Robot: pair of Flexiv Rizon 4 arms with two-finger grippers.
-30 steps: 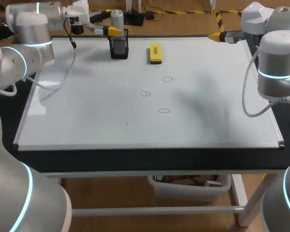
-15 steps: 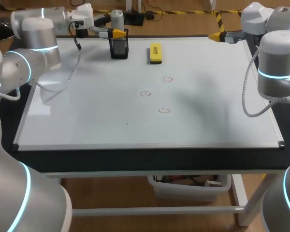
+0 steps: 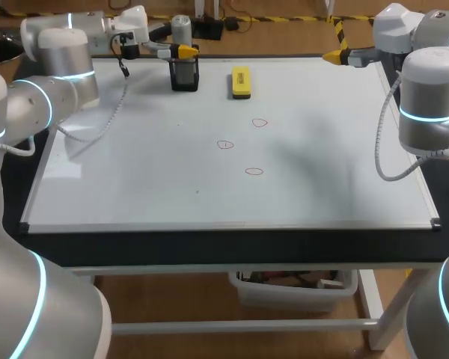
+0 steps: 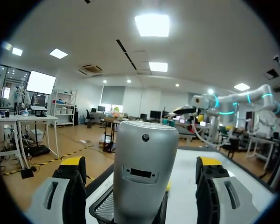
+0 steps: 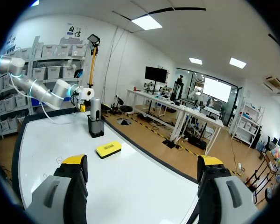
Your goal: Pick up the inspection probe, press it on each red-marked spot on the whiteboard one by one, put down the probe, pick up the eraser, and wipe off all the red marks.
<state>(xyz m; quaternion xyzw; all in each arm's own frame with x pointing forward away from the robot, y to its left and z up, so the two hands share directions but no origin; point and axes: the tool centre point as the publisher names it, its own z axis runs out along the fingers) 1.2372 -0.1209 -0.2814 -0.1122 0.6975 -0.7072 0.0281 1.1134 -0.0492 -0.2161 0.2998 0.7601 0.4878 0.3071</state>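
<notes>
The inspection probe (image 3: pixel 181 28), a silver cylinder, stands upright in a black mesh holder (image 3: pixel 184 76) at the far left of the whiteboard (image 3: pixel 135 179). My left gripper (image 3: pixel 181 51) is level with the probe's upper part. In the left wrist view the probe (image 4: pixel 144 172) stands between the fingers of that gripper (image 4: pixel 141 164), with a gap on each side, so it is open. A yellow eraser (image 3: pixel 240 82) lies to the right of the holder. Three red marks (image 3: pixel 260 123) (image 3: pixel 224 144) (image 3: pixel 254 171) are near the board's middle. My right gripper (image 3: pixel 333 56) is open at the far right edge, holding nothing.
In the right wrist view the eraser (image 5: pixel 108 149) and the probe in its holder (image 5: pixel 96 127) lie well ahead of the open right gripper (image 5: pixel 142 161). A cable hangs from my left arm over the board's left part (image 3: pixel 108 105).
My left gripper has moved right along the far edge, and its fingers now stand on either side of the probe. The right arm has not moved.
</notes>
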